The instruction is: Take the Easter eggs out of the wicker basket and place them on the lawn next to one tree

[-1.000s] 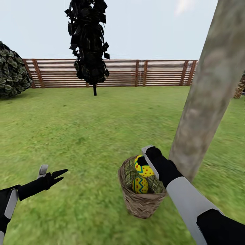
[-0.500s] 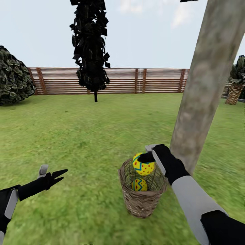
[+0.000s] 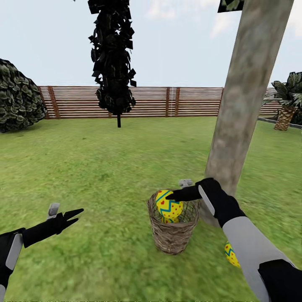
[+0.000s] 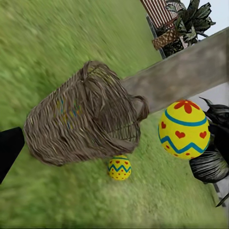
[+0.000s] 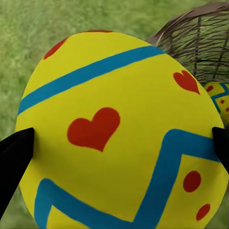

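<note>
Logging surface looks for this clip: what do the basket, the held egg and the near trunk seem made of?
Wicker basket: brown woven twigs, matte, with an open weave and braided rim. Easter egg in the right gripper: smooth, painted-looking yellow shell with red hearts and blue zigzags; the material itself is unclear. Tree trunk: mottled grey-tan bark, rough and dull.

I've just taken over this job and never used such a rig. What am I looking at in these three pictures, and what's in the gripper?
It is a simulated two-armed robot in a fenced garden. The head camera looks down over both arms. The right gripper is shut on an Easter egg just above the wicker basket, beside the pale tree trunk. The left gripper is open over the lawn. The left wrist camera sees the basket side-on, and a second egg on the grass beyond it. The right wrist camera looks along its fingers at the held egg; a third egg lies in the basket.
</note>
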Controlling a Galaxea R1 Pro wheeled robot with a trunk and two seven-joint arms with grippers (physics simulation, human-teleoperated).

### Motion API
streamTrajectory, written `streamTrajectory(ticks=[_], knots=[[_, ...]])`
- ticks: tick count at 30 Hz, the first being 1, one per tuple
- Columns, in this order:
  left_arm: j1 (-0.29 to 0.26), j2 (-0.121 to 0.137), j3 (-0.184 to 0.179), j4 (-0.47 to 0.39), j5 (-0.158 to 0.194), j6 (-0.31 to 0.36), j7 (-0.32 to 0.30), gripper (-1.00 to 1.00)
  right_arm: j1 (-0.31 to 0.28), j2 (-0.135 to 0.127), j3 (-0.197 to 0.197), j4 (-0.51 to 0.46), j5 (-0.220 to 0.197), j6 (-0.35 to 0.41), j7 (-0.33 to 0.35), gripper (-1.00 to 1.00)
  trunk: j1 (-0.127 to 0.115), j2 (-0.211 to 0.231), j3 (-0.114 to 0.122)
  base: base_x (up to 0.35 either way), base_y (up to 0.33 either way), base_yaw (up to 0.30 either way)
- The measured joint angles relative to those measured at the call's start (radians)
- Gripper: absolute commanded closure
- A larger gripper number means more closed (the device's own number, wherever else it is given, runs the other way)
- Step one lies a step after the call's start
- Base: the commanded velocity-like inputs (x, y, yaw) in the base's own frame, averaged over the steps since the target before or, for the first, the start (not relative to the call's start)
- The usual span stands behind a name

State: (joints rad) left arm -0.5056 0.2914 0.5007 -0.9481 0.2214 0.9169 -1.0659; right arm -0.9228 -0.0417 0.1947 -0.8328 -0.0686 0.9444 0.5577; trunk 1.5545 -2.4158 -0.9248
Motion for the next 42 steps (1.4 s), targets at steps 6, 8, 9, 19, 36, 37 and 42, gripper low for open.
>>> streamTrajectory(ticks=[6, 8, 9, 19, 36, 37, 42], knots=[[0.0, 0.0, 0.003, 0.001, 0.003, -0.001, -0.001, -1.0, 0.0, 0.0, 0.001, 0.002, 0.0, 0.0, 0.001, 1.0, -0.023, 0.042, 0.021, -0.004, 0.0, -0.123], [0.0, 0.0, 0.003, 0.001, 0.005, -0.002, -0.002, -1.0, 0.0, 0.0, 0.0, 0.002, -0.001, 0.0, 0.001, 1.0, -0.031, 0.056, 0.029, 0.0, 0.0, -0.244], [0.0, 0.0, 0.004, 0.002, 0.005, -0.002, -0.003, -1.0, 0.0, 0.0, 0.0, 0.002, 0.0, 0.0, 0.001, 1.0, -0.031, 0.056, 0.03, 0.0, 0.0, -0.245], [0.0, -0.001, 0.008, 0.002, 0.008, -0.003, -0.01, -1.0, 0.002, 0.0, 0.0, 0.005, 0.0, 0.001, 0.001, 1.0, -0.031, 0.056, 0.039, 0.0, 0.0, -0.245], [0.0, -0.038, 0.003, 0.036, 0.004, -0.005, -0.005, -1.0, 0.008, -0.1, 0.0, 0.021, 0.006, -0.003, -0.008, 1.0, -0.031, 0.056, 0.054, -0.203, 0.0, -0.245], [0.0, -0.052, 0.002, 0.037, 0.003, -0.005, -0.006, -1.0, 0.008, -0.114, -0.007, 0.025, 0.003, -0.009, -0.015, 1.0, -0.031, 0.056, 0.055, 0.0, 0.0, -0.245], [0.0, -0.103, -0.003, 0.072, 0.002, -0.003, -0.009, -1.0, 0.008, -0.119, -0.019, 0.092, 0.007, -0.132, -0.21, 1.0, -0.031, 0.056, 0.06, 0.0, 0.0, -0.246]])
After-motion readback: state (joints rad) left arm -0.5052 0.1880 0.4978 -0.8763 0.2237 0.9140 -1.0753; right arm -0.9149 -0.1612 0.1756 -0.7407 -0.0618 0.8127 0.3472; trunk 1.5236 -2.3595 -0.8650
